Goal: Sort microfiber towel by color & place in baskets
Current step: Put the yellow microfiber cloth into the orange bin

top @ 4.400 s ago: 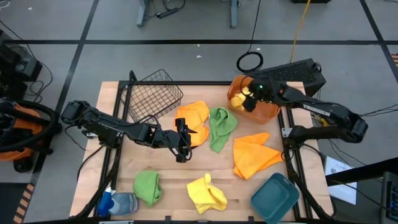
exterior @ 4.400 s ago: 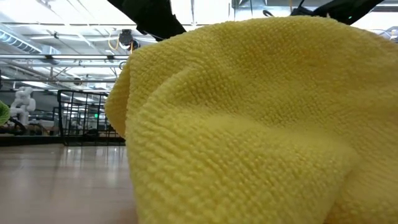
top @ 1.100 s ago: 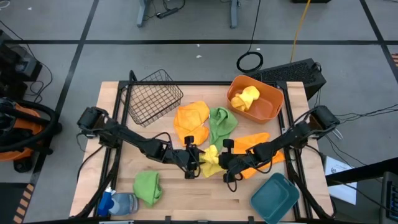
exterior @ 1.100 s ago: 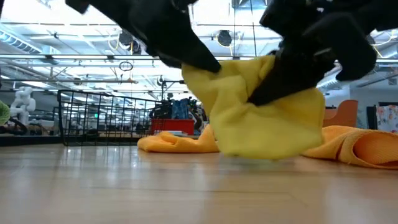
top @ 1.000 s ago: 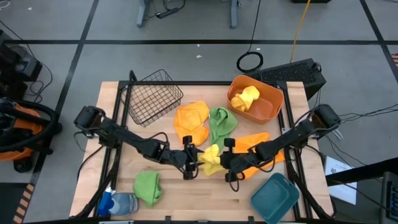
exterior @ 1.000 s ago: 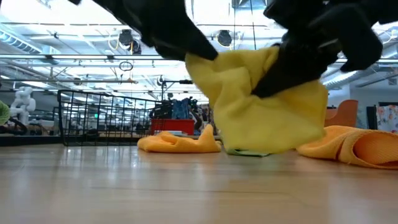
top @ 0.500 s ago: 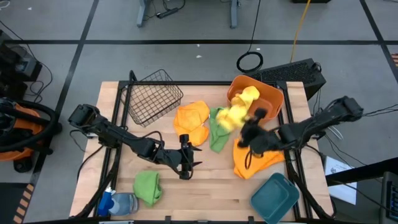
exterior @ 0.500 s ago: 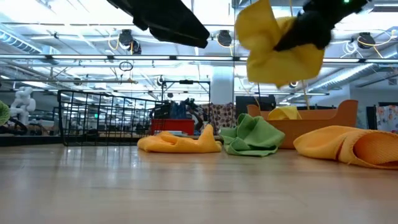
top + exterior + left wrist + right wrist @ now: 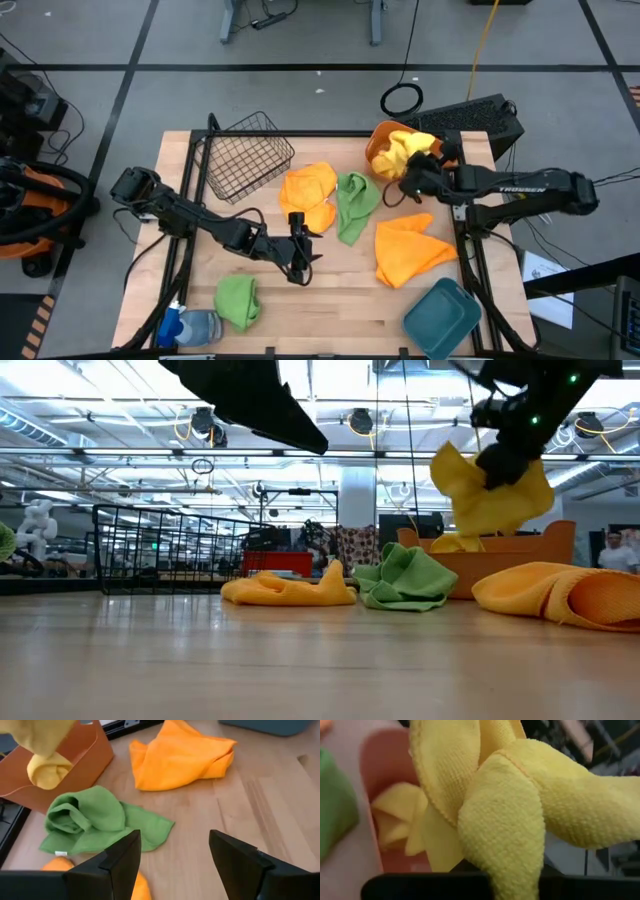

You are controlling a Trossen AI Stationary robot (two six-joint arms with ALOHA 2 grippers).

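Right claw (image 9: 412, 180) clamped on second yellow towel (image 9: 404, 149), hanging over orange basket (image 9: 378, 137); first yellow towel (image 9: 48, 771) already inside. Left claw (image 9: 301, 253) wide, empty, mid-desk. Two orange, two green unsorted.

Overhead view: even, diffuse light from above; table (image 9: 300, 300) evenly lit, shadows soft and short beneath cloths and arms; no glare; focus sharp across the frame.

Table-level view: bright ceiling strip lights (image 9: 100, 385) blow out the upper part of the frame; arms read as black silhouettes against them; faint sheen on the wood in the lower half; near tabletop slightly soft.

Left wrist view: bright, flat light; fingers (image 9: 120, 865) at the bottom edge blurred, cloths beyond them reasonably crisp.

Right wrist view: yellow towel (image 9: 495, 810) fills the frame, its pile partly sharp; orange basket (image 9: 375, 770) and background heavily out of focus.
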